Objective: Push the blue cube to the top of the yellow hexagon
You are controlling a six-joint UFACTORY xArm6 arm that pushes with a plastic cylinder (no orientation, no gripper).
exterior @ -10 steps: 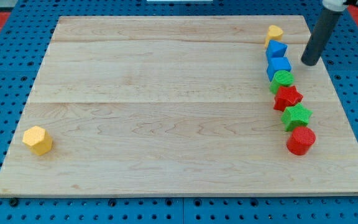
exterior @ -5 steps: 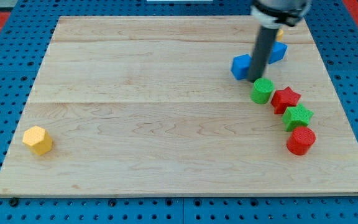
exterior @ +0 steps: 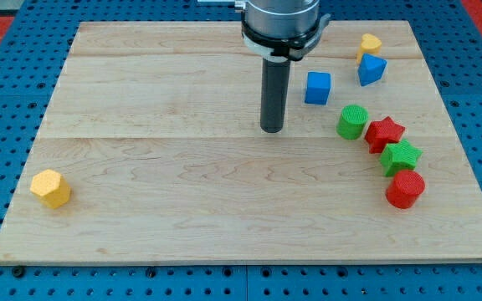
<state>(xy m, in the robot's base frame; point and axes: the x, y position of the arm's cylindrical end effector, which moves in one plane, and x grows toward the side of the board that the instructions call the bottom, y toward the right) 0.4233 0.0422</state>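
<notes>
The blue cube (exterior: 317, 87) lies on the wooden board at the view's upper right. My tip (exterior: 272, 129) rests on the board to the left of and below the cube, a short gap apart from it. The yellow hexagon (exterior: 50, 188) sits far off at the view's lower left, near the board's left edge.
A yellow block (exterior: 370, 43) and a blue triangular block (exterior: 371, 69) lie at the upper right. A green cylinder (exterior: 352, 121), red star (exterior: 385, 133), green star (exterior: 401, 156) and red cylinder (exterior: 405, 189) run down the right side. The board (exterior: 182, 209) lies on a blue pegboard.
My tip swept left from the board's right edge, knocking the blue cube and green cylinder leftward out of the column. It has now passed the cube, which lies to its right.
</notes>
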